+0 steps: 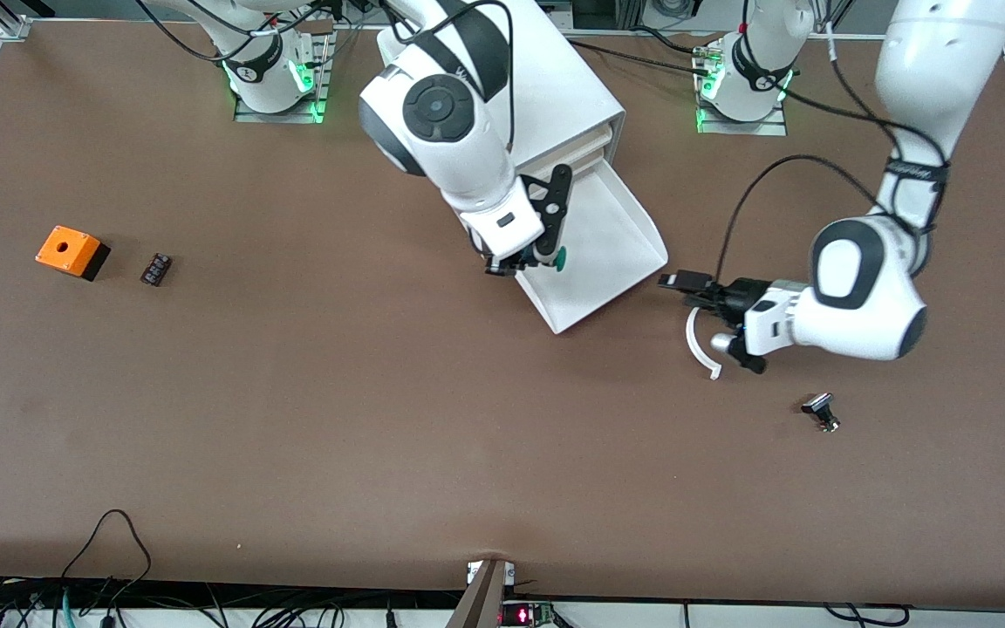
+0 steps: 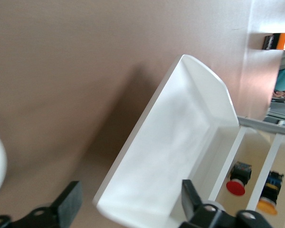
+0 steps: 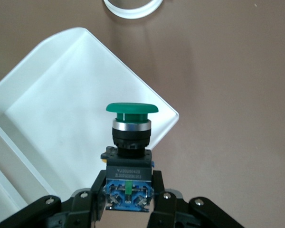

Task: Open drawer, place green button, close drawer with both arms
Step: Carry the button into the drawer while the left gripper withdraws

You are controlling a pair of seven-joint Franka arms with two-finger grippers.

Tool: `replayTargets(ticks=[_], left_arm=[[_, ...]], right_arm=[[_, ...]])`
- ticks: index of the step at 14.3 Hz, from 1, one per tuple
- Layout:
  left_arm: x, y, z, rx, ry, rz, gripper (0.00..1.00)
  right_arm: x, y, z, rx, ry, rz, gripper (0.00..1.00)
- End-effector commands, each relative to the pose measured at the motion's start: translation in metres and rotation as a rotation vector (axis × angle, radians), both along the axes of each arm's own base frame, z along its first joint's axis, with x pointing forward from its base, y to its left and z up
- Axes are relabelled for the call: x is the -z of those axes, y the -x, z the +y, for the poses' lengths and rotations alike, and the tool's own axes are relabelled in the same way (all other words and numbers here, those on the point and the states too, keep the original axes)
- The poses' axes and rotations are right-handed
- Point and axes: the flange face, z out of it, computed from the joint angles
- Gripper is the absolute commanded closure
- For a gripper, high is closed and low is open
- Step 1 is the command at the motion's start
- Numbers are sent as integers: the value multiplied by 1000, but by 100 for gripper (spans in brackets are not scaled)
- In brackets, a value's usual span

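The white cabinet stands near the robots' bases with one drawer pulled far out; what shows of its inside is bare white. My right gripper is shut on the green-capped button and holds it over the drawer's front corner. In the right wrist view the fingers clamp the button by its blue base, cap pointing away, over the drawer. My left gripper is open and empty beside the drawer's front, toward the left arm's end. In the left wrist view the drawer lies ahead.
A white ring lies under the left gripper. A black-capped metal button lies nearer the camera. An orange box and a small black block sit toward the right arm's end. Compartments above the open drawer show a red button and a yellow one.
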Motion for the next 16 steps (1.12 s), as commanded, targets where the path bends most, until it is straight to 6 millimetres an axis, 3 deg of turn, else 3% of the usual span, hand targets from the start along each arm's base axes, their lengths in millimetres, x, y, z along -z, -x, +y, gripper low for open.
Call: replayTargets(ticks=[1, 4, 9, 11, 14, 16], left_arm=[[-61, 7, 44, -17, -169, -51, 0], [-134, 19, 81, 38, -386, -166, 0], [-226, 45, 101, 113, -625, -341, 0], [-239, 49, 120, 86, -645, -358, 0], [-248, 59, 125, 110, -700, -333, 0], [-256, 58, 124, 88, -717, -353, 0]], right_arm=[[8, -3, 14, -21, 5, -15, 92], [37, 10, 42, -69, 22, -39, 92], [76, 29, 75, -129, 73, -78, 92], [92, 36, 80, -194, 118, -96, 92], [101, 39, 78, -287, 166, -125, 91], [122, 38, 77, -320, 186, -114, 91]])
